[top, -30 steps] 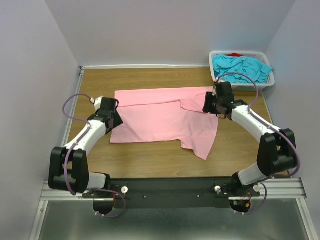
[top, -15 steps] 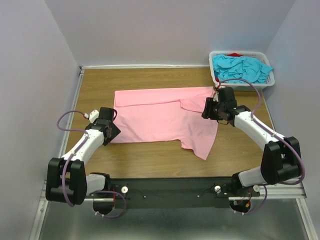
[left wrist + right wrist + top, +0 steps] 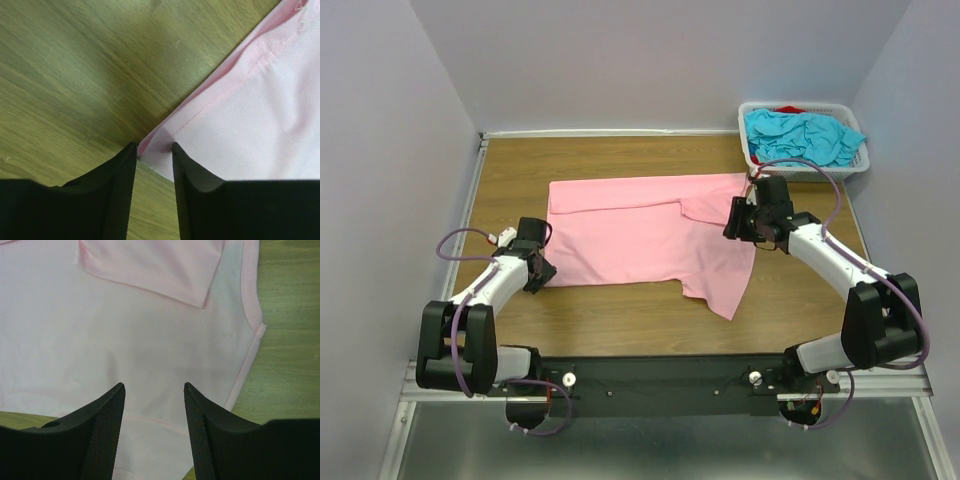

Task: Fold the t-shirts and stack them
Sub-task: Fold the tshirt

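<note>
I have the pink shirt (image 3: 645,235) spread flat across the middle of the table (image 3: 620,160), one sleeve folded back over it at the far right and a flap trailing toward the near edge. The other shirts, blue (image 3: 805,135) with a bit of red (image 3: 788,109), sit bundled in the basket (image 3: 860,165) at the far right corner.

The left gripper (image 3: 535,268) is low at the shirt's near-left corner. A corner is the natural handle for lifting one edge over. Its fingers (image 3: 120,180) stand narrowly apart with the hem corner between the tips, and I judge the cloth is not yet pinched (bare wood shows in the gap).

The right gripper (image 3: 745,220) hangs over the far-right side, its fingers about half open and holding nothing. It looks placed to take the matching edge.

The top view gives me the whole layout but hides both finger gaps under the wrists. The left wrist view shows the stitched hem and how the corner lines up. The right wrist view shows the folded sleeve and curved right hem.
</note>
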### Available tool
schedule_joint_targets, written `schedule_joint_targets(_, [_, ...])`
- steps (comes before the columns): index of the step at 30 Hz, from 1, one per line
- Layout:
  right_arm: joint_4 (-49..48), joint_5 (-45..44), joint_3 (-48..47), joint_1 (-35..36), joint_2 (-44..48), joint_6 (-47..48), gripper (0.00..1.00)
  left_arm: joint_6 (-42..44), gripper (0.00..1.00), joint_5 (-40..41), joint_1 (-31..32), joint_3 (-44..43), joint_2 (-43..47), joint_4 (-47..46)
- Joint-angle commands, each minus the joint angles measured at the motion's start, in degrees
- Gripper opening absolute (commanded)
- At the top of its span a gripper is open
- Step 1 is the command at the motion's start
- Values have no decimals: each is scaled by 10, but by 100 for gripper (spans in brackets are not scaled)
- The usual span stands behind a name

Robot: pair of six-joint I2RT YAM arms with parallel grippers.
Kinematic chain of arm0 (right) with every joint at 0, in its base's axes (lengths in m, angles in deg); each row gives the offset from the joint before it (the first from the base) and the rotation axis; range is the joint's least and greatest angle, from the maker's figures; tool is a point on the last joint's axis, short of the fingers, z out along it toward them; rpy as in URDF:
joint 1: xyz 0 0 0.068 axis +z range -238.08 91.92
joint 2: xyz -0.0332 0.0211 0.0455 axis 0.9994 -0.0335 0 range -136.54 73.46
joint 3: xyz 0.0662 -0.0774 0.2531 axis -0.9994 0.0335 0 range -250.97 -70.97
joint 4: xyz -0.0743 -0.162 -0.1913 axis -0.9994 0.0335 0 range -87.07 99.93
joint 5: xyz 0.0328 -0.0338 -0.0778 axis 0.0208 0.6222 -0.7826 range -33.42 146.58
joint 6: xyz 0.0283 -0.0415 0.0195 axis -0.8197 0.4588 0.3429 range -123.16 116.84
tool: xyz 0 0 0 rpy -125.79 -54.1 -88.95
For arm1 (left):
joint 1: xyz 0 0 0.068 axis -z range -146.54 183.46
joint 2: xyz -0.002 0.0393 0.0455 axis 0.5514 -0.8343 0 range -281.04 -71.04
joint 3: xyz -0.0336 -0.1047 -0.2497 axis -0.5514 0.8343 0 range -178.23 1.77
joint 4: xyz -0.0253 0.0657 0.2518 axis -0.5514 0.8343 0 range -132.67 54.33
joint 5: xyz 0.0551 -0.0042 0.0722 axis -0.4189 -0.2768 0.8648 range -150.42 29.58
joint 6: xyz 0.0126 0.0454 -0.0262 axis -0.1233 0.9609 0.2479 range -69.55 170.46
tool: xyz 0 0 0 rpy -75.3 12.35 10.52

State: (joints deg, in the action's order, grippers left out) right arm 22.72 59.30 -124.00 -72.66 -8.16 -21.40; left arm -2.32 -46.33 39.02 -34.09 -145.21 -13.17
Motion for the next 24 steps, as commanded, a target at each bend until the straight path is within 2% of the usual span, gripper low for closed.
schedule_joint_targets(1, [-6, -8, 11, 3, 9, -7, 58, -8, 36, -22, -4, 9, -10, -1])
schedule_joint_targets(7, [-5, -42, 28, 2, 23, -24, 58, -4, 14, -26, -4, 3, 28, 13])
schedule_joint_targets(9, [2, -53, 36, 2, 30, -36, 58, -3, 12, -25, -4, 3, 37, 17])
schedule_joint_targets(12, [21, -53, 58, -18, 40, -56, 58, 0, 0, -22, -4, 3, 46, 19])
schedule_joint_targets(17, [30, 32, 121, -96, 57, -79, 58, 12, 0, -25, -4, 3, 51, 12])
schedule_joint_targets(24, [29, 40, 145, -116, 53, -86, 57, 23, 0, -32, -5, 8, 55, -5])
